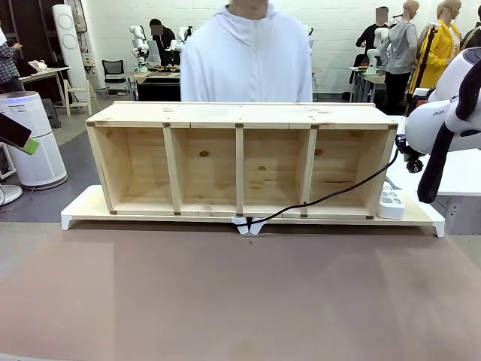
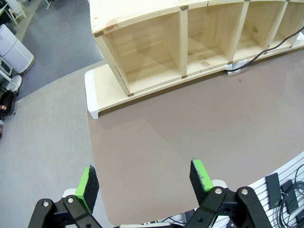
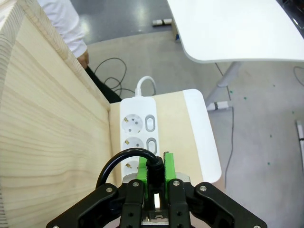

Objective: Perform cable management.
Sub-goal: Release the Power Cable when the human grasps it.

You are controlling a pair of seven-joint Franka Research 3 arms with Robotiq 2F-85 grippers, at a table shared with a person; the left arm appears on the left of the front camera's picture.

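Right gripper [image 3: 154,172]: your jaws were closed on the cable [image 3: 124,161] near its plug, above the power strip [image 3: 137,137] at the white board's [image 1: 83,207] right end | Left gripper [image 2: 145,183]: you held it wide open, empty, over the desk [image 2: 190,128] | Cable ran across the shelf's [image 1: 240,158] right compartment to the board's front edge.

I see the shelf [image 1: 240,162] across the middle of the front frame as pale raw wood, matt, with knots and clear grain. The counter [image 1: 240,301] below it looks a smooth matt brown. Low in my right wrist frame, the cable [image 3: 118,164] is smooth black rubbery plastic with a slight sheen, between green pads [image 3: 168,166]. The power strip [image 3: 137,128] there is glossy white plastic.
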